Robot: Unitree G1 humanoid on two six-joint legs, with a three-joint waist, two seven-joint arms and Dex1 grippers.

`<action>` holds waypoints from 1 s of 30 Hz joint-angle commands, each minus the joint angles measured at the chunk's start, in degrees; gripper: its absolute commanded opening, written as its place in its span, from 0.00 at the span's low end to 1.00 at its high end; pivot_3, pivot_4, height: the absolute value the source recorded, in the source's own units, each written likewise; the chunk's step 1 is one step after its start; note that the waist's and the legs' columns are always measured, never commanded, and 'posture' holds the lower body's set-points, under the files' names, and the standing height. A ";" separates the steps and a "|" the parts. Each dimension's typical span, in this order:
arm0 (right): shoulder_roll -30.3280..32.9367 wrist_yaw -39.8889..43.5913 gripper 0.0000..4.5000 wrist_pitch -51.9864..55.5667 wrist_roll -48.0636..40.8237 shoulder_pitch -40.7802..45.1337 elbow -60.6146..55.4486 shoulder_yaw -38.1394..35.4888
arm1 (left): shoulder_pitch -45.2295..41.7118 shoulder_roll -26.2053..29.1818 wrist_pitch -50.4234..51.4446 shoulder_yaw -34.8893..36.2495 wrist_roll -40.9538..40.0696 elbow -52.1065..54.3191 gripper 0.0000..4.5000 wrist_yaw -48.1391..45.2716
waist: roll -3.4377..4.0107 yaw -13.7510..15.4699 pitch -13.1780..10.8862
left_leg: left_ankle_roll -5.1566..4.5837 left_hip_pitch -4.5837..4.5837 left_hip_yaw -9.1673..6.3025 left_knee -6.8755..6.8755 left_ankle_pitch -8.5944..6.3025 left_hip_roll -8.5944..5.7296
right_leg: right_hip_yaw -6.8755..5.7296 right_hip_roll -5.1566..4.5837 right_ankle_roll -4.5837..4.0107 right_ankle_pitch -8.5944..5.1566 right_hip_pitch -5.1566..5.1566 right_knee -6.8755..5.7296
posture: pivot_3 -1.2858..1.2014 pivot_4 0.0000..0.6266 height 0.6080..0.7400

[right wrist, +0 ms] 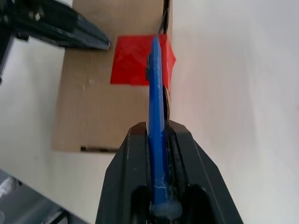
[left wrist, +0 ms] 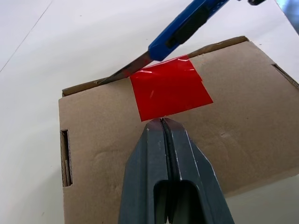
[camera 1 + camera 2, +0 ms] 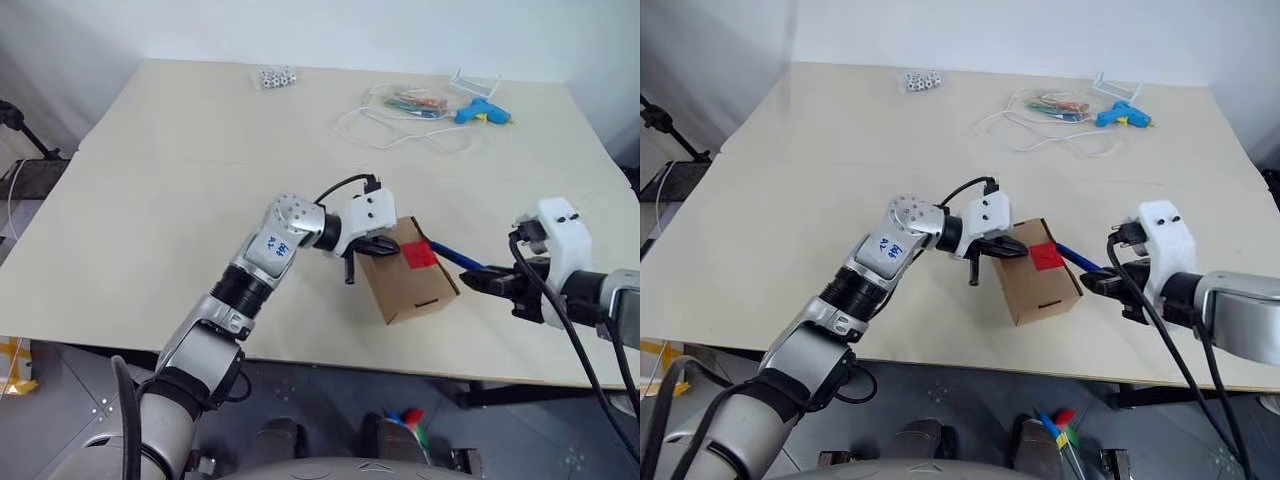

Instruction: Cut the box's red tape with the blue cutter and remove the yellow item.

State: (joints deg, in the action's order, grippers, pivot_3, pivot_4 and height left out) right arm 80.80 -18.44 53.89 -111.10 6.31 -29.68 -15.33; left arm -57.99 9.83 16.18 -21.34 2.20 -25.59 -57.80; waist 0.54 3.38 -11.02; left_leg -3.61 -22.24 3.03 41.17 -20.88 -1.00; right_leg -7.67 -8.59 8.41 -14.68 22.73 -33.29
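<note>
The box (image 3: 408, 270) is sitting near the front edge of the table (image 3: 180, 180), at about five o'clock from the table's centre, turned at a slant, flaps closed, with the tape (image 3: 419, 253) spanning the seam along its right edge. The cutter (image 2: 187, 25) is coming in from the three o'clock side, its bare blade lying at the flap seam right at the tape's corner, seemingly lined up to slice along that edge. The left gripper (image 2: 161, 126) is resting fully closed on the lid just at the tape's left edge, holding nothing, probably pinning the box so the blade does not push it. The right gripper (image 1: 156, 133) is clamping the cutter's handle between nearly closed fingers. At twelve o'clock, well apart, a glue gun (image 3: 482, 112) and a cord (image 3: 400, 135) are lying unused.
</note>
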 commanded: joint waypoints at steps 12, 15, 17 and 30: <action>3.90 5.13 0.04 1.62 -1.90 -9.49 -2.21 -8.79 | 1.67 -0.15 2.32 -2.41 1.53 -0.61 0.00 -0.63 | 0.00 0.59 0.00 | 0.00 0.02 -0.04 0.02 0.00 0.00 | 0.00 0.00 0.00 0.00 -0.04 0.02 | 0.52 0.24 1.00; 4.07 5.97 0.04 1.39 -1.90 -10.99 -2.47 -9.68 | 1.73 -0.11 2.60 -2.41 1.54 -0.46 0.00 -0.53 | 0.00 0.68 0.00 | 0.00 0.03 -0.04 0.02 0.00 0.00 | 0.00 -0.01 0.00 0.00 -0.05 0.03 | 0.52 0.24 1.00; 4.13 6.58 0.04 1.39 -1.90 -12.21 -2.85 -10.25 | 1.78 -0.08 2.82 -2.41 1.55 -0.33 0.00 -0.42 | 0.00 0.72 0.00 | 0.00 0.03 -0.05 0.02 0.00 0.00 | 0.00 0.00 0.00 0.00 -0.06 0.02 | 0.52 0.24 1.00; 4.24 7.95 0.04 2.26 -1.90 -20.18 -2.99 -16.69 | 2.25 -0.23 4.03 -2.54 1.35 0.57 0.00 -0.19 | 0.00 0.91 0.00 | 0.00 0.06 -0.06 0.04 0.00 0.00 | -0.01 0.00 0.00 0.00 -0.11 0.03 | 0.52 0.24 1.00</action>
State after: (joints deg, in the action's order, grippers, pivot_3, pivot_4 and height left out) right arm 84.29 -11.36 54.02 -111.62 -12.75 -31.31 -30.92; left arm -57.57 9.27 18.69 -21.98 2.19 -23.85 -57.72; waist 0.54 4.29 -11.01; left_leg -3.61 -22.18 2.96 41.21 -20.88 -1.00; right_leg -7.68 -8.59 8.40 -14.68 22.62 -33.25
